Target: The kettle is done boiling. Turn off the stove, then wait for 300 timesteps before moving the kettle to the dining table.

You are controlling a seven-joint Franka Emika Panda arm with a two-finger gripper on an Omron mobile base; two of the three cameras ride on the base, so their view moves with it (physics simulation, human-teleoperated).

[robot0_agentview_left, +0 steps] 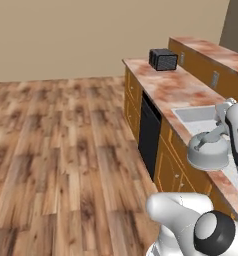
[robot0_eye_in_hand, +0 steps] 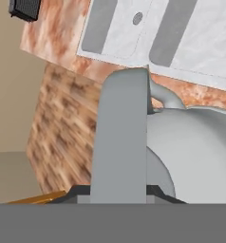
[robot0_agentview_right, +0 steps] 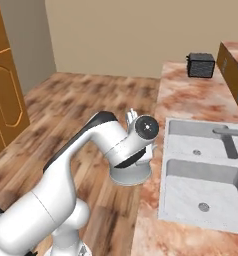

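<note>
From my remote station, the kettle point(robot0_agentview_left: 208, 152) sits at the right edge of the left base view, held in the air over the front edge of the marbled counter point(robot0_agentview_left: 166, 82), just in front of the sink point(robot0_agentview_left: 198, 117). In the right base view the kettle point(robot0_agentview_right: 132, 173) hangs at frame centre, below the arm's wrist, over the wooden floor point(robot0_agentview_right: 76, 110) just left of the counter point(robot0_agentview_right: 191, 95) edge and the double sink point(robot0_agentview_right: 206, 175). The end effector point(robot0_eye_in_hand: 119, 192) is closed on the kettle's straight handle point(robot0_eye_in_hand: 120, 137), which rises as a broad grey bar through the middle of the hand view, with the kettle's domed body point(robot0_eye_in_hand: 195, 156) to its right. A small black toaster point(robot0_agentview_left: 163, 59) stands on the counter in the upper right of the left base view, well apart from the kettle; it appears again at the upper right of the right base view point(robot0_agentview_right: 200, 65).
</note>
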